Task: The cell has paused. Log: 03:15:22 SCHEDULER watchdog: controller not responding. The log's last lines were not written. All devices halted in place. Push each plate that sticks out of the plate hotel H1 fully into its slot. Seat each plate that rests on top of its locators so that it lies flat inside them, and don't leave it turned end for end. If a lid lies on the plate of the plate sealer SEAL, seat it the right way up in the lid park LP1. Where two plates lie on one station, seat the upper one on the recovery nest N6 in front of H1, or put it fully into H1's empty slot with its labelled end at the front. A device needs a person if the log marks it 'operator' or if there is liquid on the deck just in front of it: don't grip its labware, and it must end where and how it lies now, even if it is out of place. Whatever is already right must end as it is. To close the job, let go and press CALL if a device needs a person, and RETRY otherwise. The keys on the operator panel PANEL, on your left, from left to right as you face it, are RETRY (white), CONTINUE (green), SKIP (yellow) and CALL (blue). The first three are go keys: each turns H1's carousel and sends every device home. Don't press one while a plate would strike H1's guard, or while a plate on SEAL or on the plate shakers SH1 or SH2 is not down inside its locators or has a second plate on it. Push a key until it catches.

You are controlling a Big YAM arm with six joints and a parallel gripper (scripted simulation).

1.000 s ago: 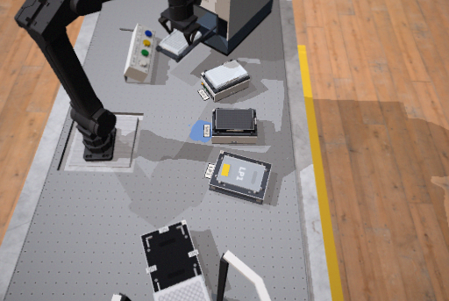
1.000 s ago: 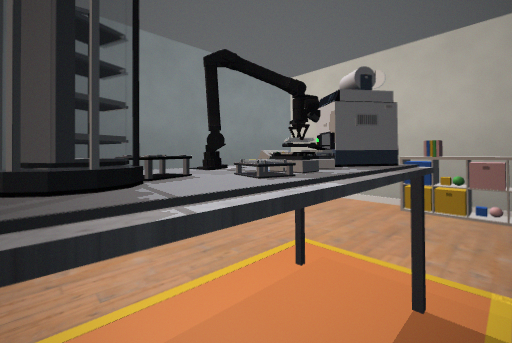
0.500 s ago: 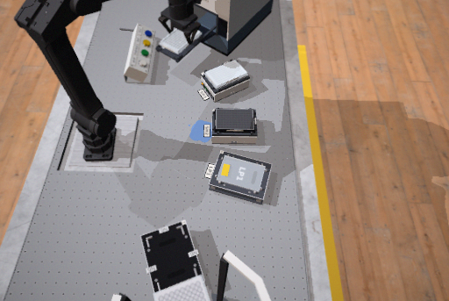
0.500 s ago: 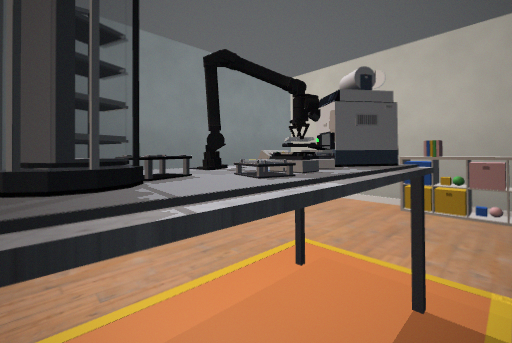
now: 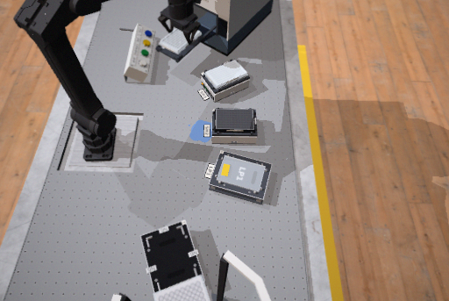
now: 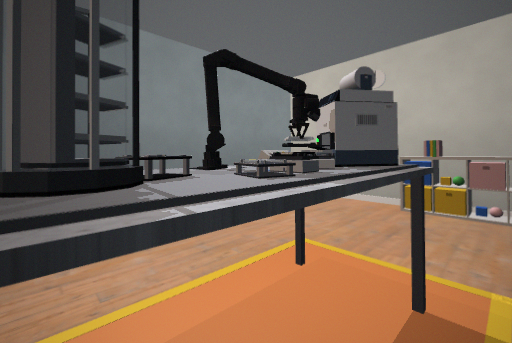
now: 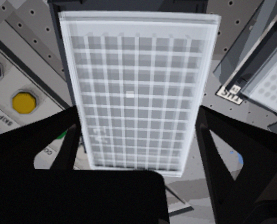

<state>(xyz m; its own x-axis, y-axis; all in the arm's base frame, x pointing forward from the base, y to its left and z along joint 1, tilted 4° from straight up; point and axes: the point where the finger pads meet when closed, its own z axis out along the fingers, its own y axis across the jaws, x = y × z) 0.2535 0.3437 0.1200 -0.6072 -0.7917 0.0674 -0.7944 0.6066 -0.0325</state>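
Observation:
My gripper (image 5: 179, 30) (image 6: 299, 134) (image 7: 138, 112) is shut on a clear lid (image 7: 139, 22), fingers on its long sides. It is held just above the sealer's carriage (image 5: 177, 56); a pale gridded plate (image 5: 172, 43) shows below and through the lid. The gap and lid face are hard to judge. SH1 carries a white plate (image 5: 226, 74). SH2 carries a dark plate (image 5: 235, 118) that seems to sit high; blue liquid (image 5: 199, 131) lies in front. The lid park LP1 (image 5: 244, 174) shows no lid. The panel (image 5: 134, 58) has its yellow key (image 5: 146, 42) (image 7: 24, 102) left of the gripper.
The sealer body (image 5: 250, 3) (image 6: 367, 129) stands close behind the gripper. A black nest board (image 5: 171, 255) bears a white plate (image 5: 184, 290) at the near end. The hotel (image 6: 37, 74) has a guard post (image 6: 94, 79); its plates cannot be judged.

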